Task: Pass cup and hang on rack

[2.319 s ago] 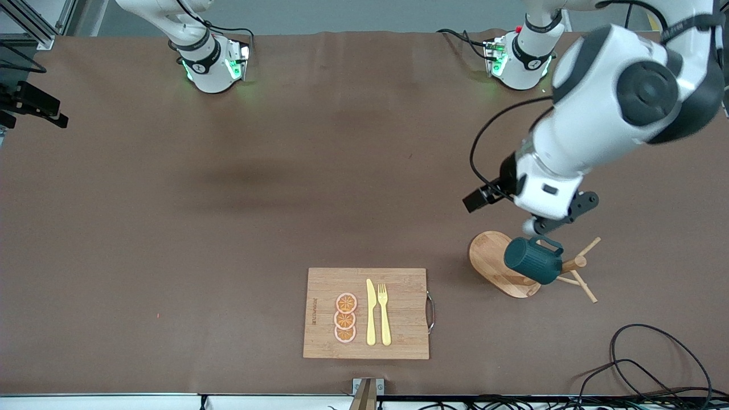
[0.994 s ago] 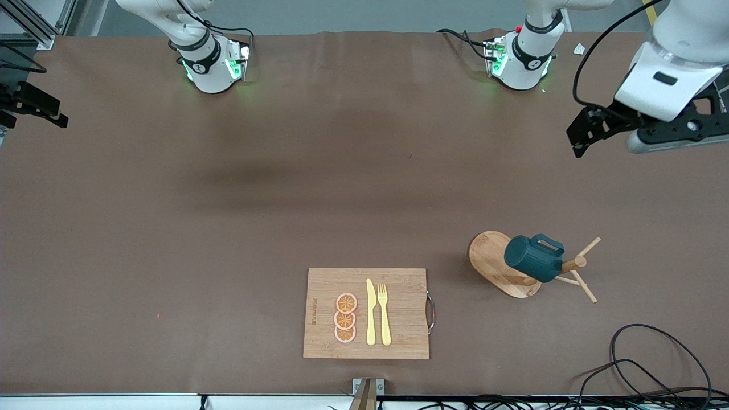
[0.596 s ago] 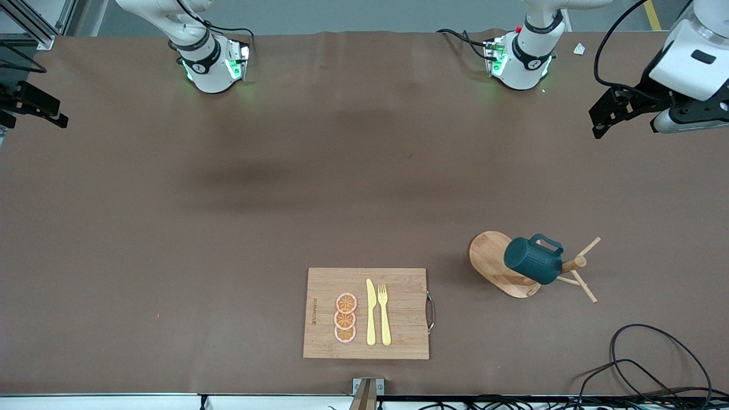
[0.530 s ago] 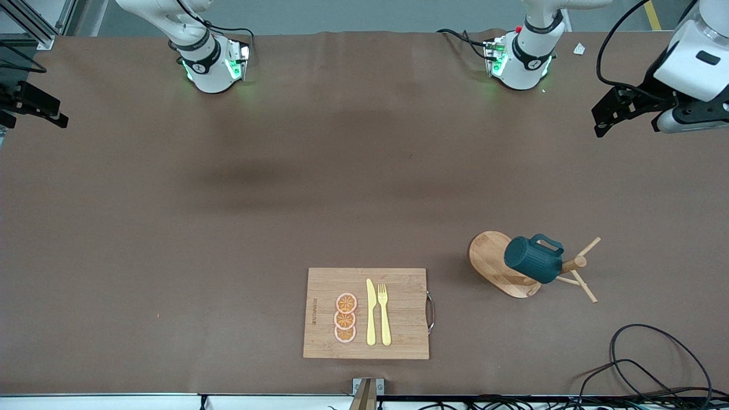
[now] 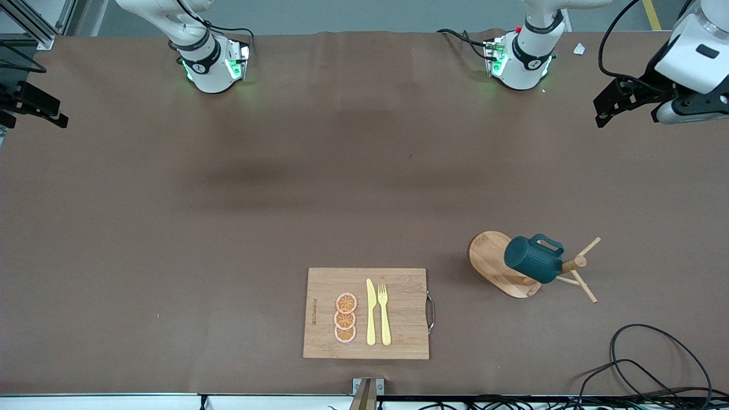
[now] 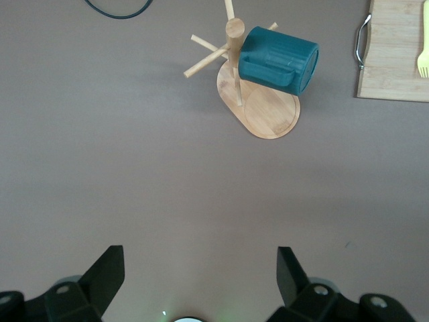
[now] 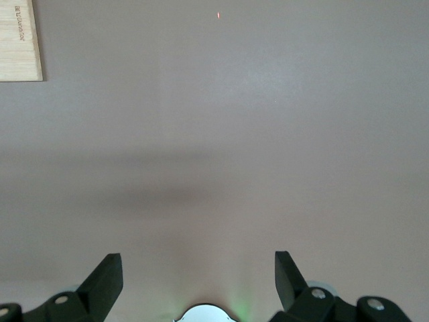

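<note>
One brown-covered table (image 5: 228, 216) fills the room's view, with a rectangular wooden cutting board (image 5: 366, 313) near the front camera. Dark teal ribbed cup (image 5: 533, 260) hangs tilted on the light wooden mug rack (image 5: 495, 262), toward my left arm's end. My left gripper (image 6: 200, 282) hovers with jaws apart over bare table, well apart from the rack; my right gripper (image 7: 198, 278) waits likewise, jaws apart.

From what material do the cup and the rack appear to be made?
The cup: probably glazed ceramic, though coated metal is possible; dark teal, ribbed sides, a soft sheen.
The rack: light wood, perhaps bamboo; pale tan with visible grain on the oval base, and thin dowel pegs, matt finish.
</note>
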